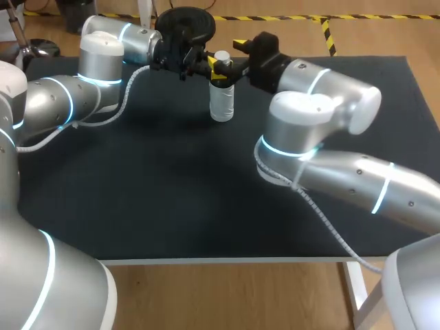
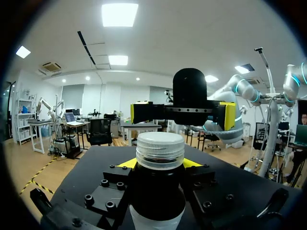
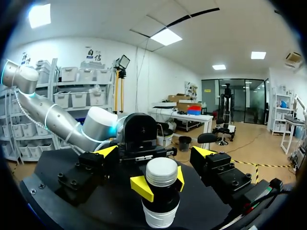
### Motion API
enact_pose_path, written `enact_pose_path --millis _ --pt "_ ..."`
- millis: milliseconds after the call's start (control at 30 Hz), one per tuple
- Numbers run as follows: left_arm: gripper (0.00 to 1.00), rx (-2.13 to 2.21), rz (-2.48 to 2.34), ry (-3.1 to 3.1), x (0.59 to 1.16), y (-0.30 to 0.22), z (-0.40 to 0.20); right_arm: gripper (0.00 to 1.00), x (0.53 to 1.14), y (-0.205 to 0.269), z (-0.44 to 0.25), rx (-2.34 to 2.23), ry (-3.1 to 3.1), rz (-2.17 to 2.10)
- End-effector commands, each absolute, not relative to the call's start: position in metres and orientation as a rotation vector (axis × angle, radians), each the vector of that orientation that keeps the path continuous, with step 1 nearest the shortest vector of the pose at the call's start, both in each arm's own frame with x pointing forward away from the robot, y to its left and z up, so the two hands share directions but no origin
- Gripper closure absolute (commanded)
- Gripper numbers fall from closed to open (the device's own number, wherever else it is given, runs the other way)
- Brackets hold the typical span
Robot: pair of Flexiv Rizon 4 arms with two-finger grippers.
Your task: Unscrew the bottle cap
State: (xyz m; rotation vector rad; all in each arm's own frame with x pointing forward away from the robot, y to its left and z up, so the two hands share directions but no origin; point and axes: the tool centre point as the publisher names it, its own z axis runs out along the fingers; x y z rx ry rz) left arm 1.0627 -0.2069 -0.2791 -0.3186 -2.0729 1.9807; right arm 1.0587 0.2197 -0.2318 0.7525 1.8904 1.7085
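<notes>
The bottle [image 1: 221,103] stands upright near the worktop's [image 1: 172,199] far edge, about midway along it. The left gripper [image 1: 220,69] is clamped on its neck just under the white cap [image 1: 221,56], with a yellow tip on either side. The right gripper [image 2: 183,114] faces it from across the bottle, fingers spread wide; the cap sits ahead of their gap, untouched.
</notes>
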Motion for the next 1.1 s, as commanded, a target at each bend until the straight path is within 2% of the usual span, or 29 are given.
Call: enact_pose_path --millis 33,1100 --pt "1.0 -0.361 1.958 -2.039 1.07 -0.207 -0.282 0.0 1.06 0.225 -0.236 0.76 1.872 1.709" --pt "1.0 -0.361 1.958 -2.039 1.07 -0.207 -0.282 0.0 1.077 0.219 -0.245 0.822 1.842 1.748"
